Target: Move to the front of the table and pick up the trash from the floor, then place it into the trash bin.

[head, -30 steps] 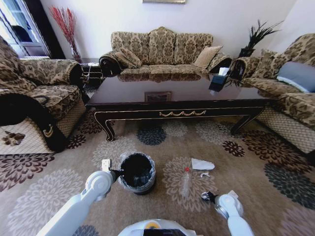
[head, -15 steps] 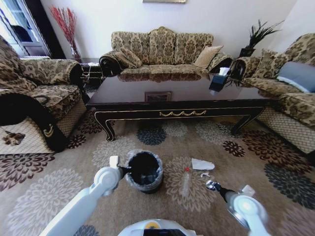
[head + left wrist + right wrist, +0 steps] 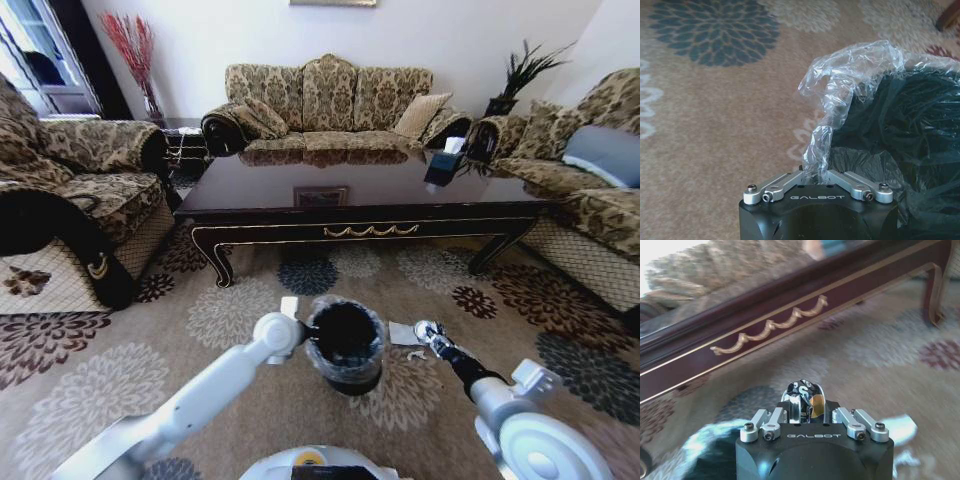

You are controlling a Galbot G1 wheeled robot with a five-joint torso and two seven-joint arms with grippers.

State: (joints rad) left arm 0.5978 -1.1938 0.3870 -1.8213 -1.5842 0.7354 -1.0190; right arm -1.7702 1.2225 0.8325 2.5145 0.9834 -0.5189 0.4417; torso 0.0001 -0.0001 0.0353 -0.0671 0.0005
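Head view: the trash bin (image 3: 346,348) is held on the carpeted floor (image 3: 120,385) by the left pincer (image 3: 306,345), clamped on its bag-lined rim. A shiny crumpled wrapper (image 3: 804,397) is gripped in the right pincer (image 3: 428,330), just right of the bin. White paper (image 3: 404,334) lies beside it, before the worktop (image 3: 370,190).

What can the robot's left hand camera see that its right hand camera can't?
Only the left wrist view shows the trash bin close up, with the left gripper shut on its thin plastic bag. Only the right wrist view shows the table with its gold scrolls, and the right gripper shut on a shiny wrapper scrap. Both show the flowery floor.
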